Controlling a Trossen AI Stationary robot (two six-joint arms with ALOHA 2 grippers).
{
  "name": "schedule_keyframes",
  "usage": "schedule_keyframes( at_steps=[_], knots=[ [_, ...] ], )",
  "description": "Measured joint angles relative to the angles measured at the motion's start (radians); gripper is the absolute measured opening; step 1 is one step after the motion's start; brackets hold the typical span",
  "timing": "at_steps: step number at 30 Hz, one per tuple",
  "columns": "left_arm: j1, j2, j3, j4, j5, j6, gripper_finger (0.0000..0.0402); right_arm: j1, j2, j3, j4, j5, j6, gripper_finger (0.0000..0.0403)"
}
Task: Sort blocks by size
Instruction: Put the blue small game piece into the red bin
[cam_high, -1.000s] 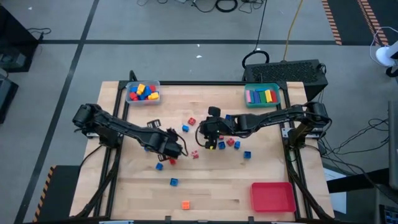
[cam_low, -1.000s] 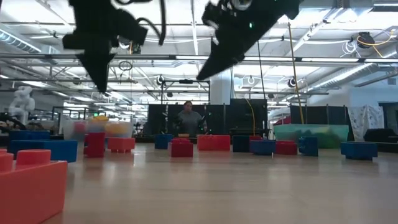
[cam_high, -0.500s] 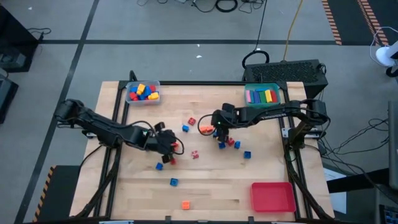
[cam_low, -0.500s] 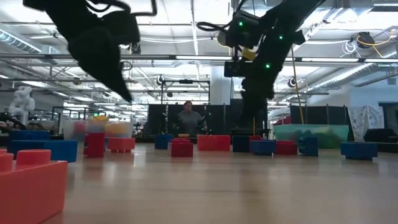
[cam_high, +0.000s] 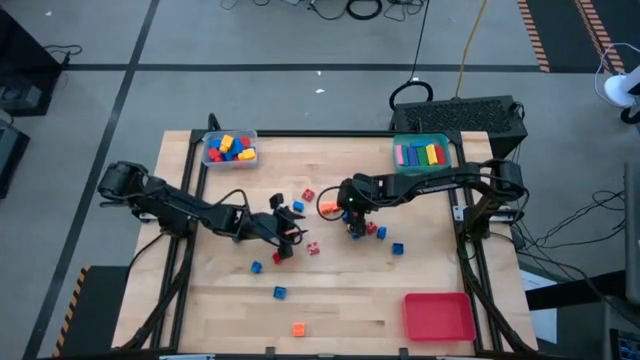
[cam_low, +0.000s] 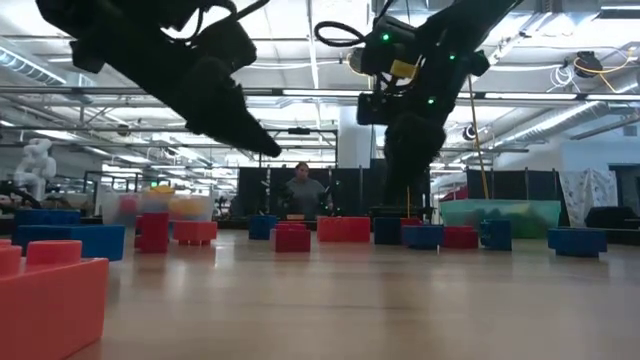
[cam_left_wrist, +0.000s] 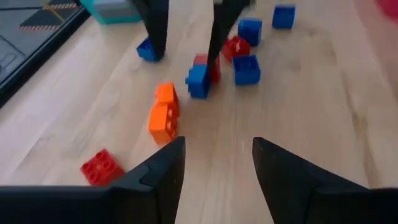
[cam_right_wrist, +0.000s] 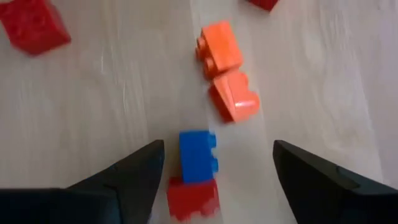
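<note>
The right gripper (cam_high: 352, 226) hangs low over the middle of the wooden table (cam_high: 350, 300), fingers spread wide and holding nothing. Between them sits a small blue plastic brick (cam_right_wrist: 196, 154) touching a red one (cam_right_wrist: 193, 196). The left gripper (cam_high: 292, 232) is near, fingers apart and empty. An orange plastic brick (cam_left_wrist: 163, 114) lies just beside.

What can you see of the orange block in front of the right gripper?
The orange block looks like two small orange plastic bricks joined or butted end to end, slightly kinked, lying on the bare wooden table. One end shows round studs. Nothing grips it: it sits ahead of the right gripper, whose fingers stand wide open and clear of it. A blue brick lies close by without touching it, with a red brick against that one. In the high view it is near the table's middle.
</note>
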Motion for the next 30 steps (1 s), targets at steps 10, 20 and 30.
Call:
schedule_keyframes(
  at_steps=[10, 20, 30],
  knots=[
    [0.012, 0.018, 0.0, -0.04, 0.023, -0.007, 0.019, 0.02, 0.09, 0.0, 0.007, -0.002, -0.01, 0.0241],
    [0.012, 0.018, 0.001, -0.054, 0.024, -0.055, 0.019, 0.019, 0.116, 0.001, 0.056, 0.009, 0.012, 0.0119],
    [-0.038, 0.018, 0.001, -0.26, -0.158, -0.219, 0.019, 0.073, 0.035, 0.094, -0.117, 0.034, 0.09, 0.0069]
  ],
)
